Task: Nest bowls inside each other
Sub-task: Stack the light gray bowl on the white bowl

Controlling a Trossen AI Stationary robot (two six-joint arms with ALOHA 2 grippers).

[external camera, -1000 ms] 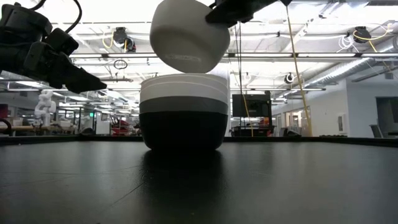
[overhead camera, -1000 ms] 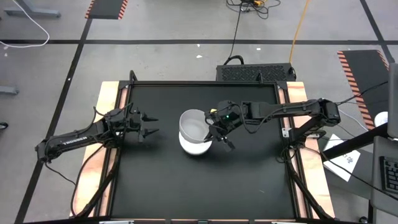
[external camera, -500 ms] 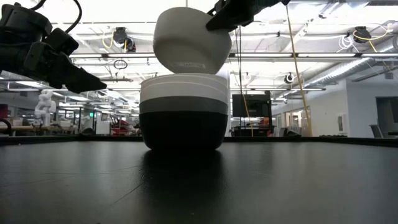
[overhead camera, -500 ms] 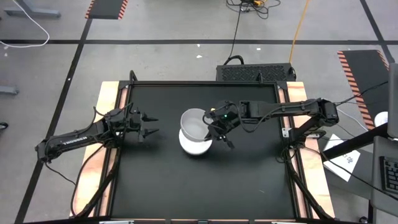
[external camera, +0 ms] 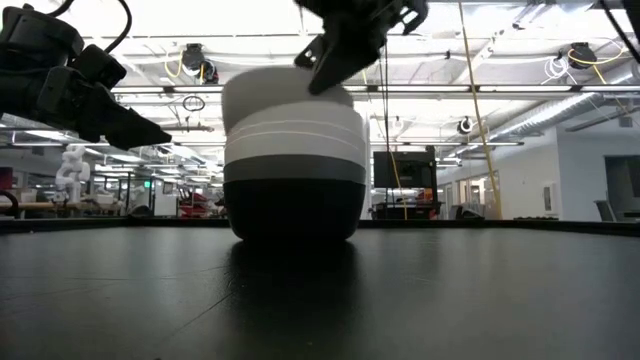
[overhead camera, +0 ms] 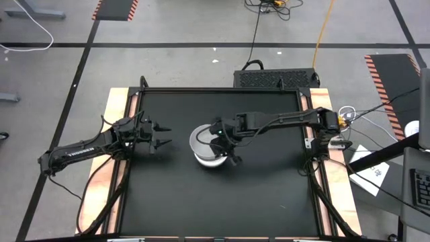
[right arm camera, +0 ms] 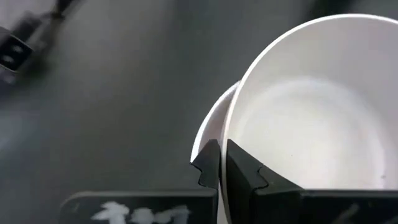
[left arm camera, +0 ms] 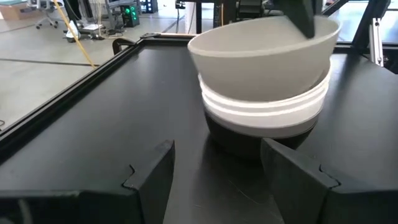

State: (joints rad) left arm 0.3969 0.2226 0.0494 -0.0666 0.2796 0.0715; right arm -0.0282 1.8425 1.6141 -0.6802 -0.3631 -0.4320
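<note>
While pinched in right hand [right arm camera: 219, 163], white bowl [right arm camera: 311, 118] tilts atop stack [external camera: 293, 170].

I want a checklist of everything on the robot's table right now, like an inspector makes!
Surface: black table, wooden side strips.
Job's things: stack of bowls, black at the bottom, grey, then white; top white bowl tilted, going in.
Clutter: nothing seen.
Grippers: right gripper shut on top white bowl's rim; left gripper open, apart from the stack.
Cables: cables on the floor.
Surroundings: grey floor, striped floor tape.
</note>
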